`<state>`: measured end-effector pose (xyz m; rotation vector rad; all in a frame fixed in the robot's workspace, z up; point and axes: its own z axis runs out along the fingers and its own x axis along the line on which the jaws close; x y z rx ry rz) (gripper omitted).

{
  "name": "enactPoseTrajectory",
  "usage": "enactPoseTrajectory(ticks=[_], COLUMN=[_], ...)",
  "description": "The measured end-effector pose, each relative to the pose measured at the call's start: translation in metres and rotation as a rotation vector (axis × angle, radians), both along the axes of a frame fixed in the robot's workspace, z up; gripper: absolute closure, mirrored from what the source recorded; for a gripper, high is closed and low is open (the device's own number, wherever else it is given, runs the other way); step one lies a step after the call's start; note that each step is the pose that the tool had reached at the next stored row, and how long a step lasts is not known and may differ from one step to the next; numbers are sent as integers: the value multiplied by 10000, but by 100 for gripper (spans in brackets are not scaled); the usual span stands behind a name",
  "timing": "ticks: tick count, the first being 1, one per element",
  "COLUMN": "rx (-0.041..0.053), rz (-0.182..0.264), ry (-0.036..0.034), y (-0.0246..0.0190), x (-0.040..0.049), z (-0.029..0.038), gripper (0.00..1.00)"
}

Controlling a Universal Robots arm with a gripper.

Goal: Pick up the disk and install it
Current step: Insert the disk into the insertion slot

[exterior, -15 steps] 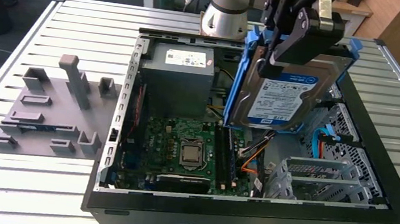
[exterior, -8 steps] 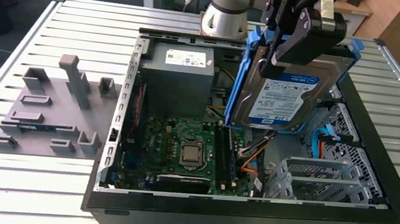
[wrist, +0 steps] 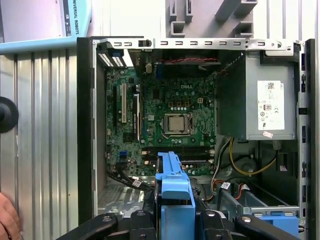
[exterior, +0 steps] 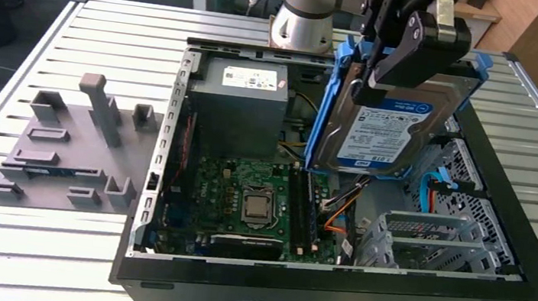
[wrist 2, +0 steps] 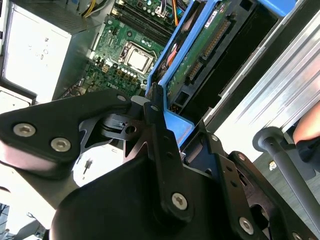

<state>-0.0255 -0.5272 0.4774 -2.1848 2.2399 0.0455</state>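
Note:
My gripper (exterior: 390,69) is shut on the disk (exterior: 386,134), a silver drive with a white-and-blue label in a blue carrier. It hangs tilted, nearly on edge, above the open computer case (exterior: 333,297), over the drive bay side at the exterior view's right. In the first wrist view the carrier's blue edge (wrist: 174,192) stands between the black fingers (wrist: 137,222), above the motherboard (wrist: 170,125). The second wrist view shows the disk's green underside (wrist 2: 200,55) and the carrier clamped at the gripper (wrist 2: 167,120).
Inside the case are a grey power supply (exterior: 239,101), the motherboard (exterior: 253,195) and a metal drive cage (exterior: 432,244) with orange cables. A grey fixture (exterior: 69,149) lies on the slatted table at the exterior view's left. A person's hand (wrist: 6,220) is beside the case.

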Motion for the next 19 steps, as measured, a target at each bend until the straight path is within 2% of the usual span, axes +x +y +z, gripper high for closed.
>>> enactPoseTrajectory(ticks=[1,2,19], rx=[0,-1,-1], rz=[-2,-39,-59], ry=[0,0,0], y=[0,0,0], x=[2,72,110], z=[0,0,0], gripper=[64,64,64])
